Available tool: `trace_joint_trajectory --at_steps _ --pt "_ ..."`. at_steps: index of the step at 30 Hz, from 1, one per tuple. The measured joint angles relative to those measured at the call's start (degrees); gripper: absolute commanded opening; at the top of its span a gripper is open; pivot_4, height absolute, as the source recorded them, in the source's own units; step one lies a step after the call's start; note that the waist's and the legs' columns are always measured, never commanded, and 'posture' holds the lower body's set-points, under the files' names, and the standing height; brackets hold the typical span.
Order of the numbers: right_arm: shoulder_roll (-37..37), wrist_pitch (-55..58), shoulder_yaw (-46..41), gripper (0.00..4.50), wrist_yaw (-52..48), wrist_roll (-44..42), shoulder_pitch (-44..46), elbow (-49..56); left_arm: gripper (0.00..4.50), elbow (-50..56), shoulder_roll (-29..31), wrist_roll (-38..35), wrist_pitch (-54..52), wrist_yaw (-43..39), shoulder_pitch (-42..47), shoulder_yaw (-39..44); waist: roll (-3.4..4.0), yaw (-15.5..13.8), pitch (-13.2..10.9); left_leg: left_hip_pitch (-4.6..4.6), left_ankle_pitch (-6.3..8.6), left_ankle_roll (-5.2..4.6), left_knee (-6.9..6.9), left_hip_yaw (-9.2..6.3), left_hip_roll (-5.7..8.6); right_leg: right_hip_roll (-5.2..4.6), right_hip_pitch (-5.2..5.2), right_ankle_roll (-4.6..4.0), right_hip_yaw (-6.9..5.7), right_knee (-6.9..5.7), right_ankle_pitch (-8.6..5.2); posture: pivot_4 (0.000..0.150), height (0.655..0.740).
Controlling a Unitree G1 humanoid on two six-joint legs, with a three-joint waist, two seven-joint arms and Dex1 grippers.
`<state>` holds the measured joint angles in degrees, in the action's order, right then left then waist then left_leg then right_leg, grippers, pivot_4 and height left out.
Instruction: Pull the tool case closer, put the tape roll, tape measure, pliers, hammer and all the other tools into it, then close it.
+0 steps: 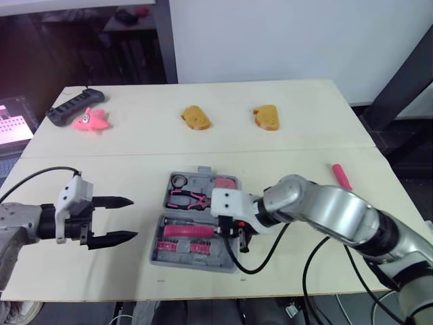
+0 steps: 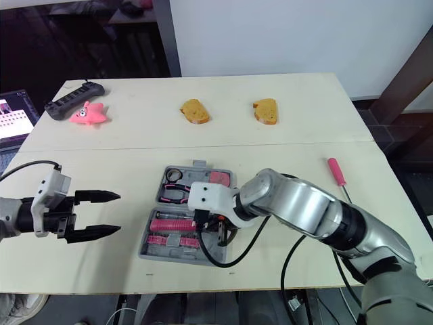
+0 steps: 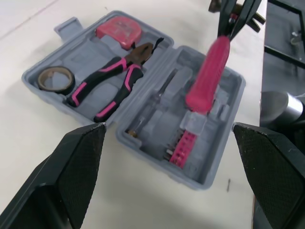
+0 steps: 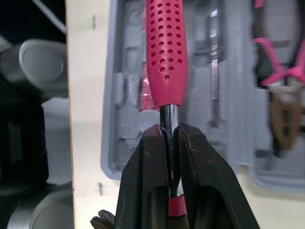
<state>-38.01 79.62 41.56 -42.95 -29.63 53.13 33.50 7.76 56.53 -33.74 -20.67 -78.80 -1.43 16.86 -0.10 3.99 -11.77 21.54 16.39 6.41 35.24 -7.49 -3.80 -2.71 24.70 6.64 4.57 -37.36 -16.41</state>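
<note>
We see our left tool (image 1: 133, 218) spread open, left of the grey tool case (image 1: 157, 252); our right tool (image 1: 229, 233) grips the pink hammer (image 1: 186, 230) over its near half.

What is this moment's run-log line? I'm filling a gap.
right gripper: shut on pink-handled tool | over open tool case | left gripper: open, empty

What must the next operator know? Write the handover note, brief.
Left gripper open, beside the case, holding nothing.
Right gripper shut on the pink-handled tool at its shaft, above the case's near half.
In the case: tape roll, pliers, tape measure, bits.
Screwdriver lies on the table to the right.
Left: seat the tool, stow the screwdriver, close the case.
</note>
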Motion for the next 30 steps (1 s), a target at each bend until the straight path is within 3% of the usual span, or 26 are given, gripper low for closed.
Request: trace_joint_trajectory --at_steps 13,30 --pt "14.9 12.3 0.8 0.01 7.4 -0.3 4.0 -6.9 4.5 -0.4 2.1 0.8 6.2 -7.5 -5.6 2.1 0.0 0.0 0.0 -0.04 -0.06 0.09 0.02 -0.01 -0.01 0.02 0.22 -0.03 0.0 -0.54 0.0 0.15 0.74" --pt "15.7 12.5 2.8 0.01 15.5 -5.4 5.0 -12.0 4.5 -3.4 1.5 2.7 11.2 -9.5 -6.1 1.9 -0.03 0.4 0.0 -0.07 -0.17 0.26 0.06 -0.04 -0.01 0.03 0.25 -0.08 0.01 -0.72 0.04 0.15 0.74"
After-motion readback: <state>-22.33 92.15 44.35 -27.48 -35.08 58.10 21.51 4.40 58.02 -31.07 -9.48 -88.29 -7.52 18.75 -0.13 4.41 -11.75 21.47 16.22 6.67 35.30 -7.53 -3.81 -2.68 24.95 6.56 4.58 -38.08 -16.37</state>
